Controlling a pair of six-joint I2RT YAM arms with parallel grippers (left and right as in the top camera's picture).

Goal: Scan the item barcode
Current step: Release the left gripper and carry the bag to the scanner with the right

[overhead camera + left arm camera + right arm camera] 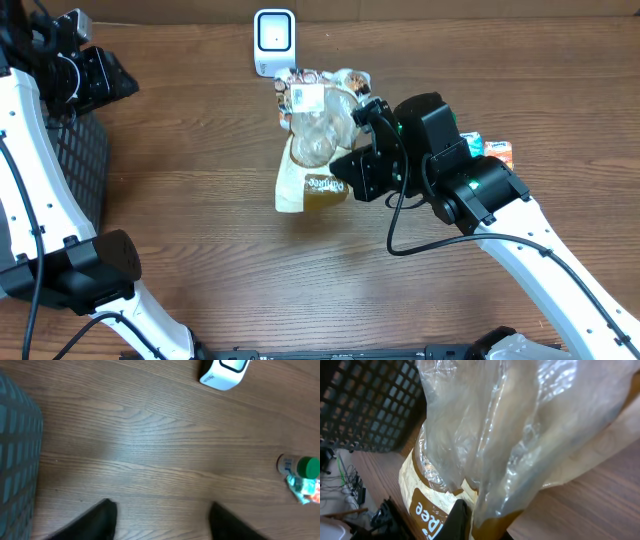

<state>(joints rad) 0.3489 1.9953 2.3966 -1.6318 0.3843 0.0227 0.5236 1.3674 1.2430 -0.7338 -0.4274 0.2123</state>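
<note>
Step in hand: presenting the bagged item (312, 150) to the scanner (273, 40); the item sits mid-table, its top end just beside the scanner, with a white label (305, 97) facing up. The right gripper (347, 172) is clenched on the clear bag film near the brown lower band; the left gripper (162, 527) is spread and holds nothing, beside the basket (75, 160). Next move, by judgement: turn the label toward the scanner window and hold steady; slack film may fold over the code.
</note>
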